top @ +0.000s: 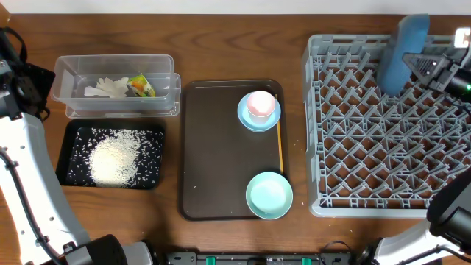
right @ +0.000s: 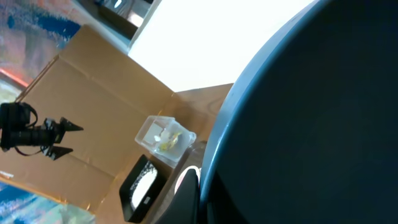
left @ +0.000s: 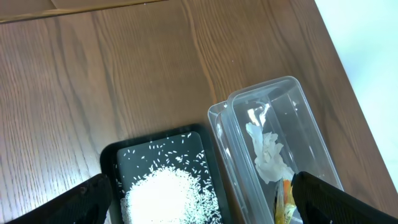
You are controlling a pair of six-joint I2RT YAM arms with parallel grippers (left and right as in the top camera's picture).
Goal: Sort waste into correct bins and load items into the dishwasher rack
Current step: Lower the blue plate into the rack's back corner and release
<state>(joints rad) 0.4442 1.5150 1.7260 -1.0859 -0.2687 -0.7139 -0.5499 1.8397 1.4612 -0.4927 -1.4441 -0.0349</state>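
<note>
My right gripper is shut on the rim of the large dark-blue plate, holding it on edge over the far side of the grey dishwasher rack. In the right wrist view the plate fills most of the frame, with one finger against its rim. My left gripper is open and holds nothing above the black tray of white rice. The clear tub holds the tissue and the wrapper. The pink cup stands in the light-blue dish; the mint bowl sits nearer.
A brown serving tray in the middle carries the dish, cup and bowl. The black tray lies just in front of the clear tub at the left. My left arm runs along the table's left edge.
</note>
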